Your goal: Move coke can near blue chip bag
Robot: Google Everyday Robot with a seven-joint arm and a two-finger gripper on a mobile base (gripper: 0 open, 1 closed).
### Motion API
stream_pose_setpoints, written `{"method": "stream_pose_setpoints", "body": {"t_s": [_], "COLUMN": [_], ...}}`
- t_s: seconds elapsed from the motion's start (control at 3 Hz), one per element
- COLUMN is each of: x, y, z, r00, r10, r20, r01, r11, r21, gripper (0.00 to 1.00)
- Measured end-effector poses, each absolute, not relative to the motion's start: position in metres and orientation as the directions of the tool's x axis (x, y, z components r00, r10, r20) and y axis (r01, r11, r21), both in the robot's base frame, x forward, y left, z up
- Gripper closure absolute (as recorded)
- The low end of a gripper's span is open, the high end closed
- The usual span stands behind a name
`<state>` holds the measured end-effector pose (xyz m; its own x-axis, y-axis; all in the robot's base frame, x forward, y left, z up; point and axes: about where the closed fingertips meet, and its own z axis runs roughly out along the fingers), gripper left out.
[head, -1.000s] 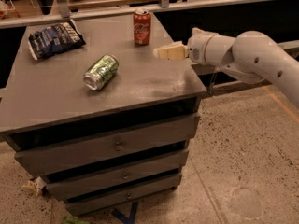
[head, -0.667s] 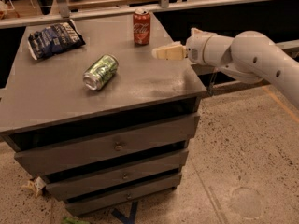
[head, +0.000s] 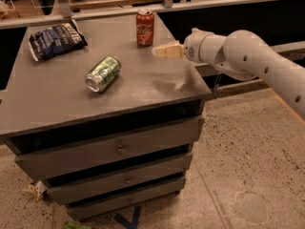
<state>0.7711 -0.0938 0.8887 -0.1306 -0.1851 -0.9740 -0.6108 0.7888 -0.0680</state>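
So here's what we're looking at: the coke can stands upright near the back edge of the grey surface, in the upper middle of the frame, silver top up and white script facing us. The blue chip bag lies flat in the upper left, at the far left corner of the same surface, well apart from the coke can. Between them and closer to us, a green and silver can lies on its side, its silver end pointing toward the lower left. The tool comes in from the right on a chunky white arm that runs off the right edge of the frame. Its tan tip points left and hovers just above the surface, near the coke can, slightly below and to the right of it, with a visible gap, so nothing is touching. Honestly, we can't tell whether the tool is open or closed from this angle, since it just reads as one pale wedge. It isn't holding anything that we can see. The surface is the top of a grey drawer unit with three drawer fronts and small knobs, and it sits on a speckled floor.
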Motion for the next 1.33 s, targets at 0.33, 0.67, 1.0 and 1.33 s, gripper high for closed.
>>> {"method": "stream_pose_setpoints", "body": {"t_s": [0.33, 0.67, 1.0, 1.33], "x": [0.801, 0.827, 0.849, 0.865], "y": [-0.095, -0.09, -0.082, -0.075], "z": [0.884, 0.88, 0.882, 0.882], "r00": [-0.111, -0.104, -0.113, -0.139], "r10": [-0.17, -0.146, -0.136, -0.152], "r20": [-0.979, -0.984, -0.984, -0.979], "r01": [-0.587, -0.596, -0.625, -0.66], "r11": [0.806, 0.801, 0.78, 0.751], "r21": [-0.073, -0.056, -0.036, -0.023], "gripper": [0.0, 0.0, 0.0, 0.0]}}
